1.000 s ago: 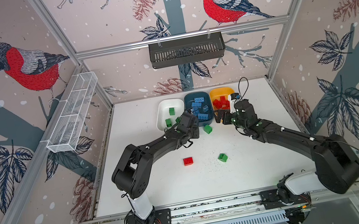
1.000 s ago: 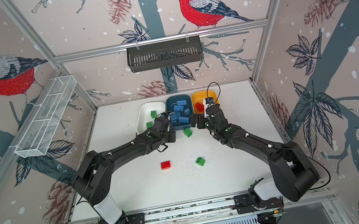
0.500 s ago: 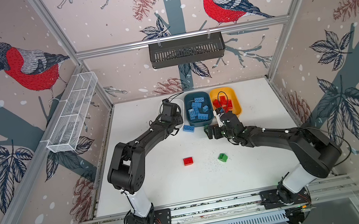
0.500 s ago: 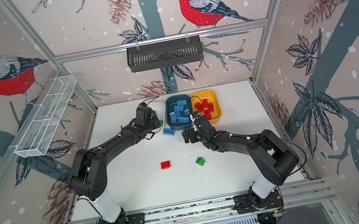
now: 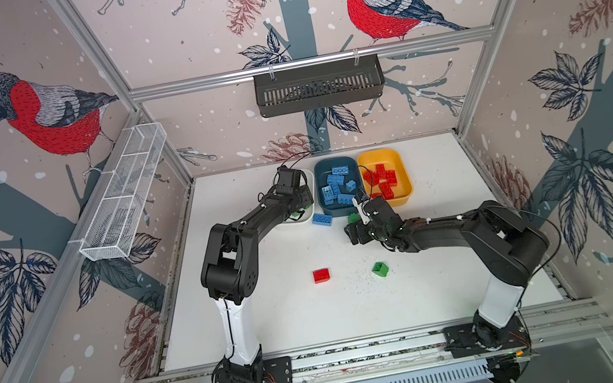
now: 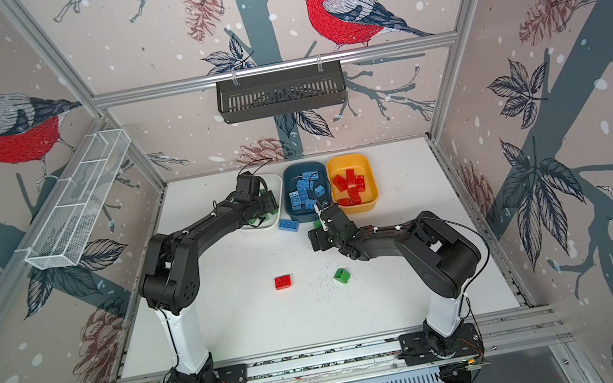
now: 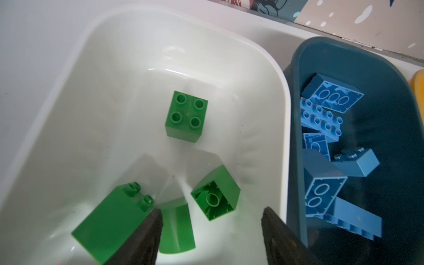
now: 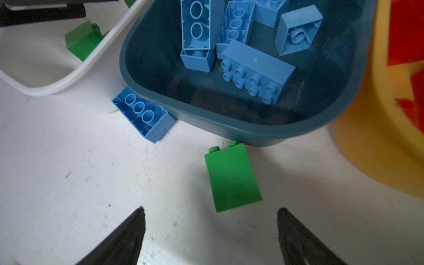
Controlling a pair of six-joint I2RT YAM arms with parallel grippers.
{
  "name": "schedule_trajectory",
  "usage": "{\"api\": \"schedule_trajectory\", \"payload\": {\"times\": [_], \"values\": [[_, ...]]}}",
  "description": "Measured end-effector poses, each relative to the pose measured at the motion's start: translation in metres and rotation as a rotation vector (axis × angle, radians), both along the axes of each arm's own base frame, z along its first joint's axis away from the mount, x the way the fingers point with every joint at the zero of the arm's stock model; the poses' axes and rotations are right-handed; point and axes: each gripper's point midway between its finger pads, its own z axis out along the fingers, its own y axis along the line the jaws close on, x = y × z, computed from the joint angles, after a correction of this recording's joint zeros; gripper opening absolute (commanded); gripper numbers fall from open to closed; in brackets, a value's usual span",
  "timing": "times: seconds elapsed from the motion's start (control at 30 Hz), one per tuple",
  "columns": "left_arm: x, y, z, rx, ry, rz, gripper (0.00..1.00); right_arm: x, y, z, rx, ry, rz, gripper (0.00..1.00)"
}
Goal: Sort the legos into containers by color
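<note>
My left gripper (image 7: 211, 229) hangs open over the white container (image 7: 270, 75), holding nothing. Several green legos lie in it, one tipped on its side (image 7: 215, 192) just past the fingertips. In both top views that gripper (image 5: 298, 202) sits above the white container (image 5: 295, 221). My right gripper (image 8: 211, 229) is open and empty above the table. A green lego (image 8: 232, 177) lies on its side just ahead of it, against the teal container (image 8: 229, 128). The teal container (image 5: 319, 182) holds blue legos and the yellow one (image 5: 405, 176) red legos.
Loose on the table are a blue lego (image 5: 322, 219) in front of the teal container, a red lego (image 5: 321, 275) and a green lego (image 5: 380, 269) nearer the front. A black slotted basket (image 5: 319, 87) hangs on the back wall and a wire-mesh tray (image 5: 124, 193) on the left wall.
My left gripper moved from the table to above the white container and opened there. My right gripper drew back from the yellow container to the table in front of the teal one.
</note>
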Motion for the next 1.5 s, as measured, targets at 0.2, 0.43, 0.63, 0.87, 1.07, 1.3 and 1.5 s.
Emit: {"api": "schedule_trajectory", "payload": {"times": [0.2,0.43,0.63,0.87,1.07,1.3,1.5], "values": [[-0.001,-0.011,-0.01,-0.035,0.039,-0.037,0.67,0.011,0.0,-0.011,-0.071,-0.026,-0.013,0.75],[0.005,-0.022,-0.014,-0.077,0.06,-0.056,0.66,0.014,0.0,-0.018,-0.111,-0.042,-0.004,0.56],[0.007,-0.027,-0.014,-0.107,0.069,-0.052,0.65,0.013,0.003,-0.022,-0.142,-0.052,0.025,0.45],[0.007,-0.026,-0.01,-0.117,0.066,-0.04,0.66,0.009,0.007,-0.021,-0.174,-0.07,0.049,0.36],[0.003,-0.023,0.013,-0.122,0.025,-0.039,0.72,-0.001,0.011,-0.013,-0.186,-0.095,0.088,0.32],[-0.005,-0.014,0.032,-0.107,-0.019,-0.036,0.88,-0.002,0.013,-0.002,-0.19,-0.126,0.09,0.5],[-0.016,-0.006,0.035,-0.093,-0.023,-0.027,0.95,0.005,0.01,-0.008,-0.154,-0.094,0.026,0.51]]}}
